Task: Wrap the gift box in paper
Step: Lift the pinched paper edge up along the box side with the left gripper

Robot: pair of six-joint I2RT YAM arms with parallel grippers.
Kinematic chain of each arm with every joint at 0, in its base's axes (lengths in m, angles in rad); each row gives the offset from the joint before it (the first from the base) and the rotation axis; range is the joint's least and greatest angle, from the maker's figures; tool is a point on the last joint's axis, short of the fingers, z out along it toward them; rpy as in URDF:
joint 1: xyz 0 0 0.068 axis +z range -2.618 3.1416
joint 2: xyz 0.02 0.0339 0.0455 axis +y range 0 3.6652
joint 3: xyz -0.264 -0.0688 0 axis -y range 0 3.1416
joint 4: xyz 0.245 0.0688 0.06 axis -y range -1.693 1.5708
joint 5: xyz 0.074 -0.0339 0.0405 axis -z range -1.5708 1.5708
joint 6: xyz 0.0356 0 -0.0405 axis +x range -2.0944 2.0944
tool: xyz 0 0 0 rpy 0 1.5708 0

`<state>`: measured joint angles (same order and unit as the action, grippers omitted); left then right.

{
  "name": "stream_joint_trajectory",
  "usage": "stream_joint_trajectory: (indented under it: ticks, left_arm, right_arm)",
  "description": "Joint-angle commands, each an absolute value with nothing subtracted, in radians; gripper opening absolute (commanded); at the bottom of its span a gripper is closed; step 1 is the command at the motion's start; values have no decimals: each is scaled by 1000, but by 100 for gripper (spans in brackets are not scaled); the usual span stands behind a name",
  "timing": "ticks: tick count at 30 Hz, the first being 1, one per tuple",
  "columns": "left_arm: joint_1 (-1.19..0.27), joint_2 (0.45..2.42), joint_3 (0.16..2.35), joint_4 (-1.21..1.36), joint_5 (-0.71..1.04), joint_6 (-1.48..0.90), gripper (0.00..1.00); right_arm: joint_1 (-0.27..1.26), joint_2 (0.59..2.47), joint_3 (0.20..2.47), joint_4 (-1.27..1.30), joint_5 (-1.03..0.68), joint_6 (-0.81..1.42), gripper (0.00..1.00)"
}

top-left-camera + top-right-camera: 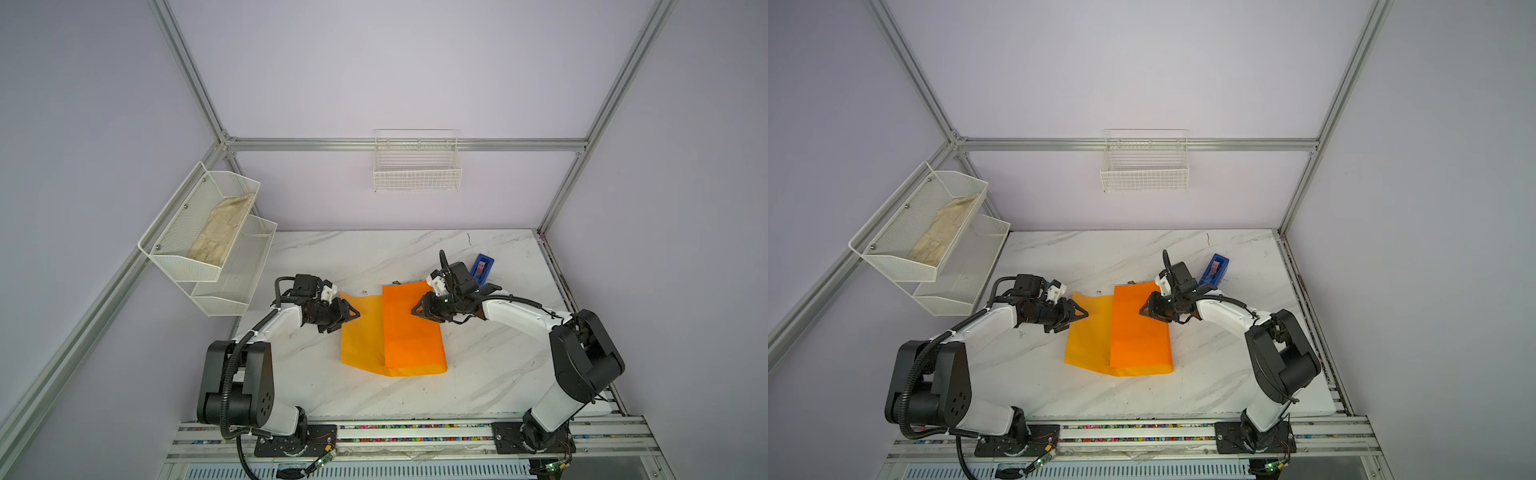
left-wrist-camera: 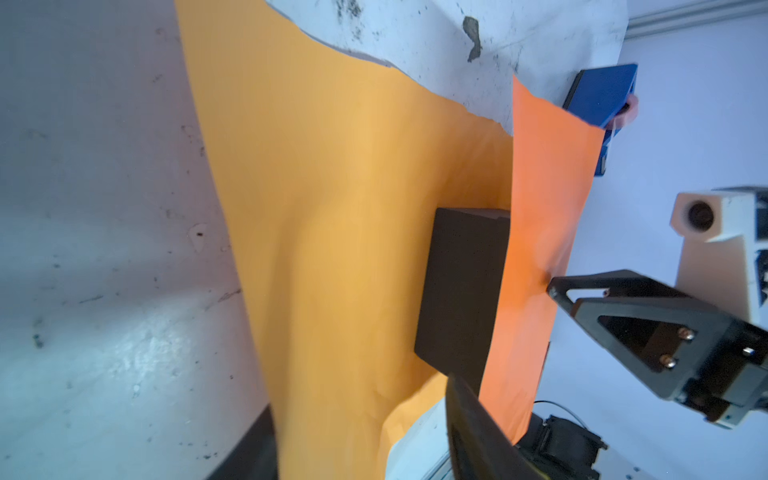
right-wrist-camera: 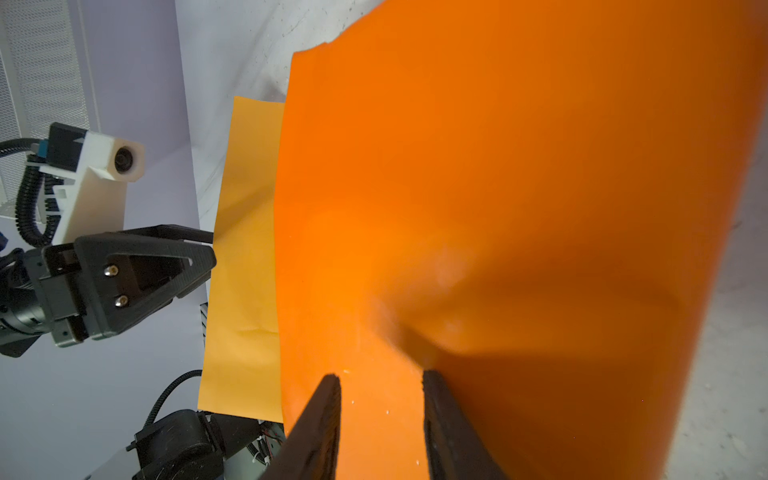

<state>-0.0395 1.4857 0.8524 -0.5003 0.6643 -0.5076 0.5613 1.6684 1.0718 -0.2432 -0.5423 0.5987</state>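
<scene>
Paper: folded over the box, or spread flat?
Partly folded: the paper has its right flap over the gift box, left side bare; the rest lies on the table.

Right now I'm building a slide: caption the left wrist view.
Orange paper folded over the dark gift box, right gripper touching the paper.

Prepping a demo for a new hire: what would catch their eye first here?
The orange paper dominates the centre of both top views, its right side folded over as a brighter flap. In the left wrist view the dark gift box peeks out from under that flap. The right gripper touches the flap, the left gripper sits at the paper's left edge, and a blue tape dispenser stands just beyond the right gripper.
</scene>
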Motion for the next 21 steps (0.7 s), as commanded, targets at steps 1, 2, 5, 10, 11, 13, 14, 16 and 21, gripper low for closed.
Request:
stream_joint_trajectory:
  ticks: [1, 2, 5, 10, 11, 13, 14, 16, 21]
  left_arm:
    - [-33, 1484, 820, -484, 719, -508, 42]
    - [-34, 1478, 818, -493, 711, -508, 38]
    - [-34, 1447, 816, -524, 677, -502, 24]
    - [-37, 1423, 824, -550, 689, -494, 6]
    - [-38, 1424, 828, -556, 691, -494, 5]
    - [-43, 1384, 838, -561, 702, -501, 1]
    - [-47, 1374, 845, -562, 711, -508, 0]
    - [-56, 1360, 863, -562, 728, -527, 0]
    - [-98, 1350, 932, -565, 781, -588, 0]
  right_arm:
    - [565, 1712, 1060, -348, -500, 589, 37]
    - [564, 1712, 1060, -348, -499, 589, 37]
    - [565, 1711, 1057, -345, -499, 590, 37]
    - [565, 1717, 1058, -345, -500, 590, 38]
    - [565, 1718, 1058, -345, -500, 588, 37]
    - [565, 1717, 1057, -344, -501, 590, 37]
    - [565, 1717, 1057, -344, -502, 591, 37]
    - [565, 1717, 1056, -342, -502, 591, 38]
    - [565, 1717, 1050, -337, -504, 593, 37]
